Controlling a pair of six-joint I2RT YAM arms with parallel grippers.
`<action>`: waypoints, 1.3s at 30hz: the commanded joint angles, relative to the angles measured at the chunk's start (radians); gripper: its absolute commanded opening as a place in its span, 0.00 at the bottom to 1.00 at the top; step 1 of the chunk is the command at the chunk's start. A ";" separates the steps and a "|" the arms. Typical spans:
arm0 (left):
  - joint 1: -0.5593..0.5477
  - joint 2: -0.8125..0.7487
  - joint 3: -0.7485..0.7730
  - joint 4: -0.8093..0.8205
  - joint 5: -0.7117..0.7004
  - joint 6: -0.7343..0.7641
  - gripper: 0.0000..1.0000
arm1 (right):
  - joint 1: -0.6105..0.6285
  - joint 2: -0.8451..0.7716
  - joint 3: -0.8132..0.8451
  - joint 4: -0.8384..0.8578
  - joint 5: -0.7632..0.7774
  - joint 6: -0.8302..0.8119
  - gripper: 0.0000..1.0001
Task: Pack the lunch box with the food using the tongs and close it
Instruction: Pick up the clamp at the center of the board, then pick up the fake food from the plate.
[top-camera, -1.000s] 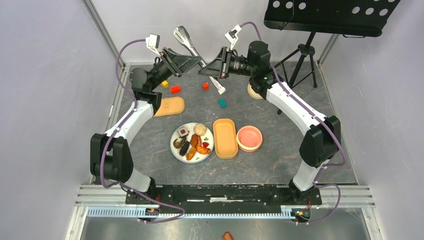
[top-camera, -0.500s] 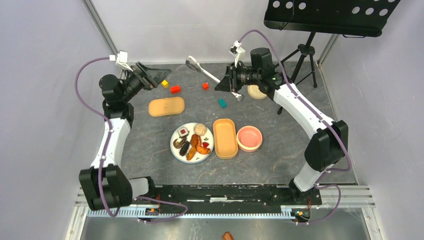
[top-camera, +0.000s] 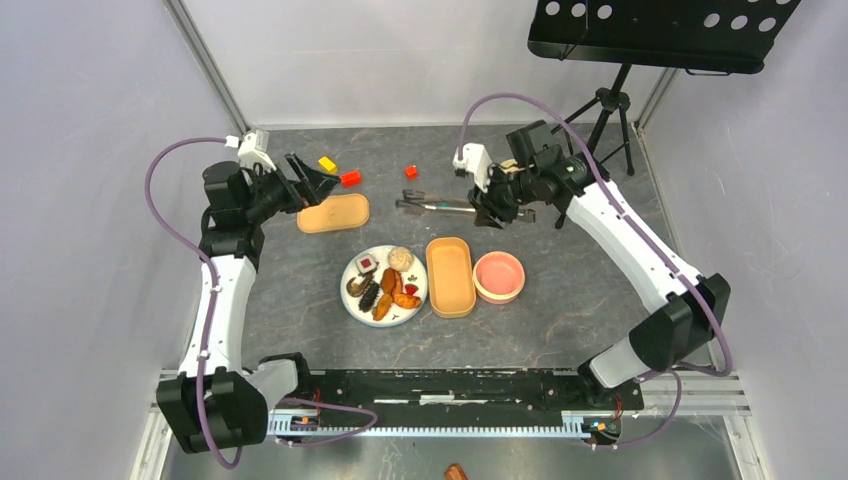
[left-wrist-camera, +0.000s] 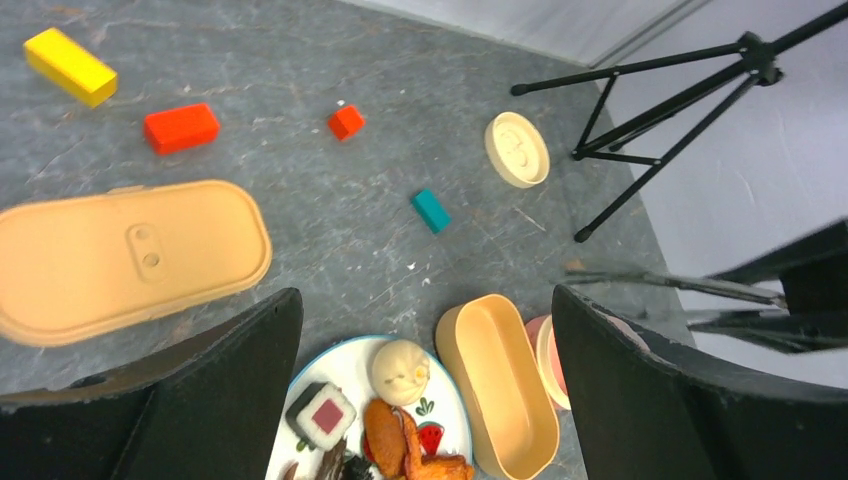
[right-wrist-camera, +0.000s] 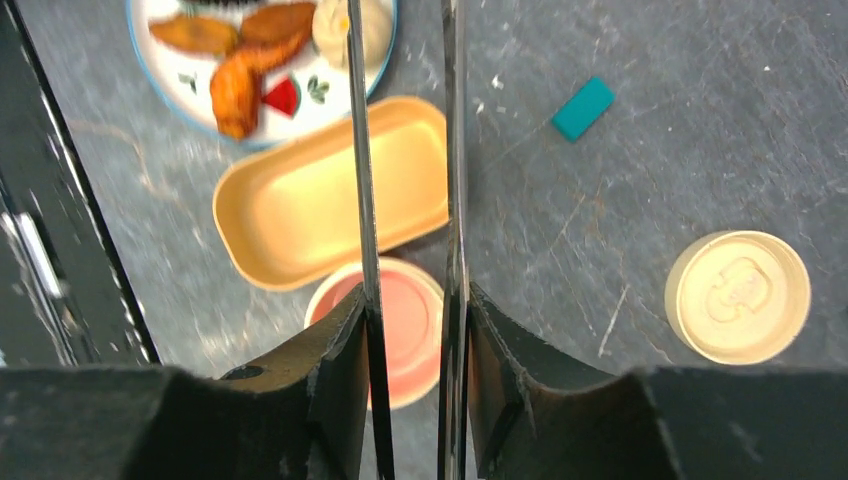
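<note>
My right gripper (top-camera: 487, 210) is shut on the tongs (top-camera: 435, 205), which stick out level to the left above the table. In the right wrist view the two thin arms of the tongs (right-wrist-camera: 358, 150) run between my fingers (right-wrist-camera: 340, 370), slightly apart. The left gripper (top-camera: 318, 180) is open with nothing in it, hanging above the tan lid (top-camera: 332, 213). The open tan lunch box (top-camera: 450, 275) lies beside the plate (top-camera: 352, 300). The food (top-camera: 385, 285) sits on that plate: fried chunks (left-wrist-camera: 400, 440), a pale bun (left-wrist-camera: 400, 370) and a red wedge (right-wrist-camera: 283, 97).
A pink bowl (top-camera: 498, 277) stands right of the lunch box. Yellow (top-camera: 327, 164), red (top-camera: 350, 178) and small red (top-camera: 411, 171) blocks lie at the back, a teal one (left-wrist-camera: 431, 210) nearer the middle. A round tan lid (right-wrist-camera: 738, 296) lies near the black tripod (top-camera: 600, 110).
The left gripper let go of the tongs and drew back to the left, opening wide. The right arm brought the tongs down from high at the back to level over the table.
</note>
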 joint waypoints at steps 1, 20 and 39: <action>0.012 -0.027 0.016 -0.096 -0.076 0.062 1.00 | 0.049 -0.069 -0.061 -0.095 0.110 -0.218 0.42; 0.033 0.023 0.055 -0.079 -0.038 0.017 1.00 | 0.172 0.061 -0.143 0.001 0.298 -0.295 0.49; 0.039 0.055 0.066 -0.055 -0.022 0.000 1.00 | 0.194 0.170 -0.065 0.018 0.272 -0.323 0.52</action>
